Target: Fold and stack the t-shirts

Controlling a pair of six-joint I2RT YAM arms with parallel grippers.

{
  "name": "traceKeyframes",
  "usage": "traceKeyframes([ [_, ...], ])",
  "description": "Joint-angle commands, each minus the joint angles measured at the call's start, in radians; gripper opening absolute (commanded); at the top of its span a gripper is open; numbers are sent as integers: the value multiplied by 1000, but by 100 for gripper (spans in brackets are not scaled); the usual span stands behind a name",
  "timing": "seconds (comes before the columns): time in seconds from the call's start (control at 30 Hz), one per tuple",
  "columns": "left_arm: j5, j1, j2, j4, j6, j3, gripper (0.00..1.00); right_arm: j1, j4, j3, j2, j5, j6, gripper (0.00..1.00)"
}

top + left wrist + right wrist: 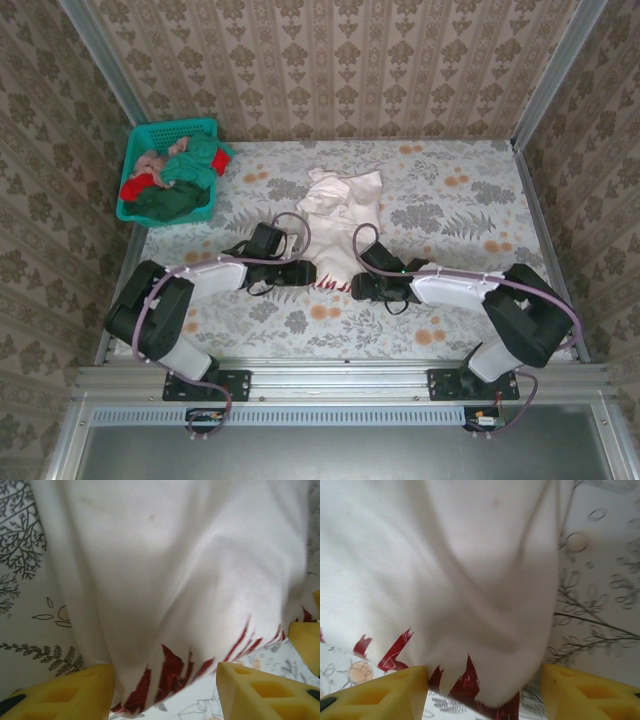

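White limp cloth, looks light; red-and-white printed t-shirt (341, 212); left gripper (165, 674), right gripper (484, 673) released astride hem; I'd pinch hem corners.

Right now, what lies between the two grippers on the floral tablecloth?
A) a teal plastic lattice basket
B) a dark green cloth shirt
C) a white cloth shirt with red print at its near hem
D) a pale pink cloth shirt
C: the white cloth shirt with red print lies mid-table, its near hem between the left gripper and the right gripper; the dark green cloth sits in the teal plastic lattice basket at the far left.
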Motion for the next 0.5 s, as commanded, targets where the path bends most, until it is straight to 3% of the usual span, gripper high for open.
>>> traceKeyframes([
  [0.0, -39, -5, 11, -11, -3, -6, 58, -2, 108, -37, 46, -80, 41, 62],
  [0.1, -28, -15, 28, 7, -11, -6, 58, -2, 114, -34, 69, -80, 43, 61],
  [0.2, -7, -34, 34, 23, -24, -1, 51, 1, 129, -32, 71, -100, 48, 56],
  [0.27, -2, -41, 25, 27, -36, -7, 36, 7, 131, -33, 58, -106, 53, 55],
  [0.33, -1, -42, 8, 40, -48, -22, 32, 11, 134, -40, 42, -102, 57, 55],
  [0.4, -10, -40, -3, 29, -49, -26, 26, 10, 136, -37, 38, -100, 56, 51],
  [0.47, -2, -39, -14, 12, -46, -20, 10, 11, 92, -16, 41, -85, 48, 40],
])
